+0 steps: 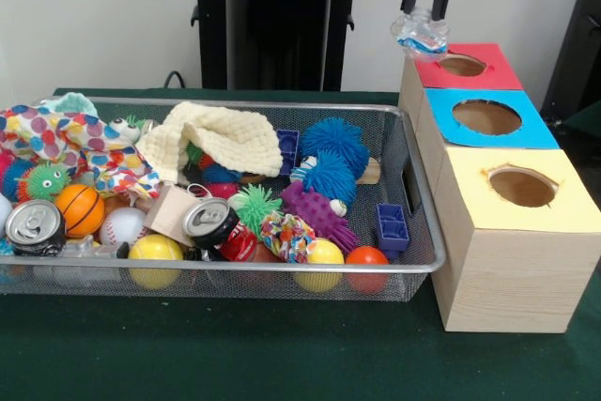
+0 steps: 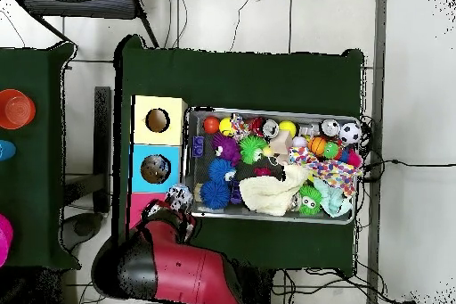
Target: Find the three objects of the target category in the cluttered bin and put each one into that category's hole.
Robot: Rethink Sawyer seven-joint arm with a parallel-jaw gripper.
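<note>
My gripper [image 1: 427, 8] is up at the 1 o'clock corner of the front view, fingers clamped on a crumpled clear plastic bottle [image 1: 420, 33] with blue and red print, hanging just above the red hole [image 1: 462, 65] at its 9 o'clock rim. Three boxes in a row beside the mesh bin [image 1: 413, 265]: red box [image 1: 496, 69] farthest, blue box [image 1: 537, 129] in the middle, yellow box [image 1: 573, 199] nearest the camera. Overhead shows the bottle [image 2: 179, 196] as a pale lump over the red box, arm [image 2: 183, 269] coming in from 6 o'clock. Bin is packed: cream knit cloth [image 1: 225, 136] centre back, blue spiky balls [image 1: 331, 159] at its 3 o'clock, two soda cans [image 1: 208, 220] at the front, orange mini basketball [image 1: 80, 208], baseball [image 1: 122, 225], yellow balls [image 1: 155, 251], purple spiky toy [image 1: 317, 211], blue block [image 1: 392, 226] by the 3 o'clock wall.
</note>
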